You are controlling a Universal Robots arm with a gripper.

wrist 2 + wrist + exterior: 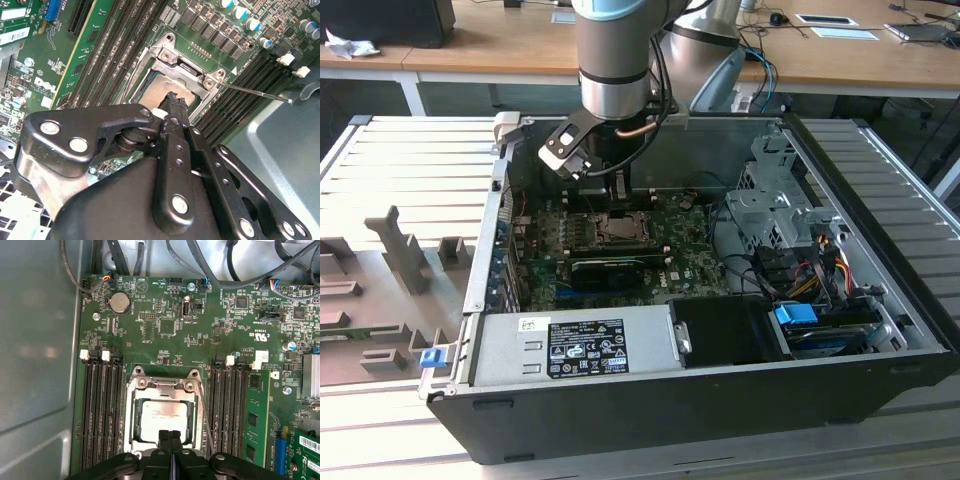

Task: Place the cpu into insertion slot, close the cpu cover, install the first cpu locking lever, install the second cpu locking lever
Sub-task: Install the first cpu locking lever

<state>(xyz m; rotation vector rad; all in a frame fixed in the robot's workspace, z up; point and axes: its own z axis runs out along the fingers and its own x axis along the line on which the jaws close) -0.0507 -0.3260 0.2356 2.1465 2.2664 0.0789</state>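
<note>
Exterior view, arm: I see the silver-and-blue robot arm point(615, 60) reaching down into the open black computer case point(670, 400). The case lies on the grey ribbed surface point(410, 150).
Exterior view, end effector: the black end effector point(617, 198) hangs just above the small square black insertion slot point(619, 228), which is set in the green motherboard point(695, 265).
First wrist view, end effector: its two black fingers point(170, 436) are pressed flat together with nothing between them. The tips sit at the edge of the chip.
First wrist view, cpu: the flat square silver-grey cpu point(164, 415) lies seated in the slot, between the rows of long black memory slots point(102, 410).
First wrist view, cpu cover: the thin silver metal frame plate point(162, 390) lies flat around the chip, which shows through its window.
First wrist view, lever: a thin silver wire lever point(206, 415) runs just beside one side of the cover.
Second wrist view, end effector: the fingers point(175, 102) are closed and empty, with the tip at the cpu point(160, 87). I cannot tell if it touches.
Second wrist view, cpu cover: the frame point(167, 55) is down over the chip.
Second wrist view, lever: the wire point(255, 92) juts out from the socket corner across the memory slots.
</note>
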